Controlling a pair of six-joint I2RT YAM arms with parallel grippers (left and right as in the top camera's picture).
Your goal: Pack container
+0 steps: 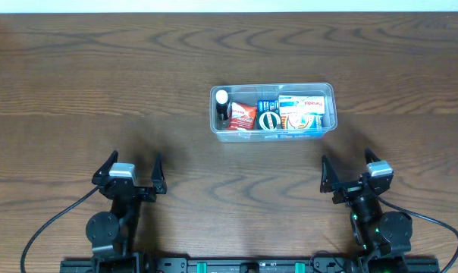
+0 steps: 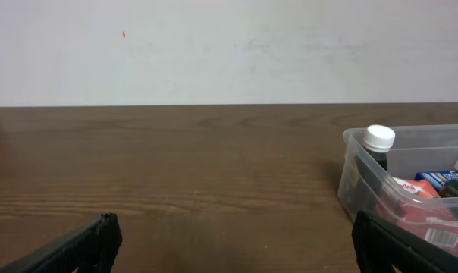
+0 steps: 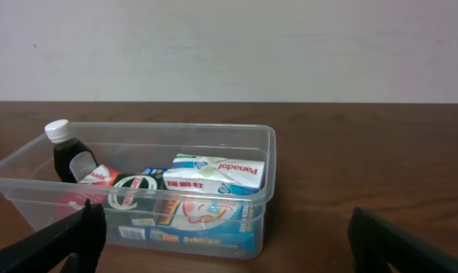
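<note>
The clear plastic container (image 1: 329, 91) sits at the table's middle, slightly right. It holds a dark bottle with a white cap (image 1: 223, 101), a red packet (image 1: 243, 116), a green-and-white round item (image 1: 269, 120) and a white-and-blue Panadol box (image 1: 303, 106). The container also shows in the left wrist view (image 2: 356, 168) and in the right wrist view (image 3: 267, 163). My left gripper (image 1: 130, 168) is open and empty near the front left. My right gripper (image 1: 348, 170) is open and empty in front of the container's right end, apart from it.
The dark wooden table (image 1: 100, 91) ends at a white wall (image 2: 229, 45) at the back. Black cables (image 1: 47, 227) trail from both grippers at the front edge.
</note>
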